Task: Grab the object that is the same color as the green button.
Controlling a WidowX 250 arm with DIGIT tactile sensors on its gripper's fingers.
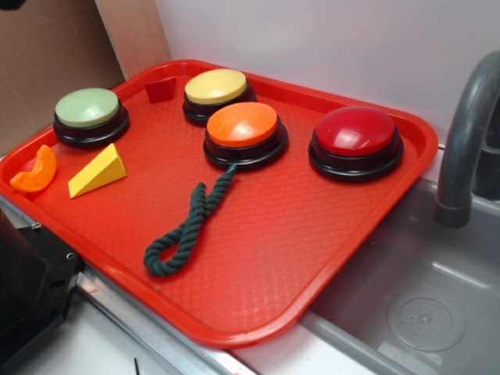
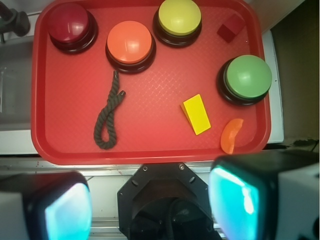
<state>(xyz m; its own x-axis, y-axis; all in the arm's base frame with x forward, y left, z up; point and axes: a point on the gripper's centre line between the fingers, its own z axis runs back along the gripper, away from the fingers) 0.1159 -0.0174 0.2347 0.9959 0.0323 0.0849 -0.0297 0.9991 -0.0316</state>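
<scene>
Exterior view: red tray (image 1: 375, 226); green button (image 1: 87, 108) at its far left; dark green rope (image 1: 187, 226) mid-tray, loop nearest me, other end touching the orange button (image 1: 242, 125). My hand is not shown.

Wrist view: my hand (image 2: 150, 207) wide, empty, high above the tray's near edge; rope (image 2: 109, 115) ahead-left. Step, I judge: approach. Next: descend over the rope's end by the orange button, then close.

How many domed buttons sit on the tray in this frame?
4, none apparently hidden: green button at the back left, yellow button at the back, orange button in the middle touching the rope, red button at the right.
</scene>
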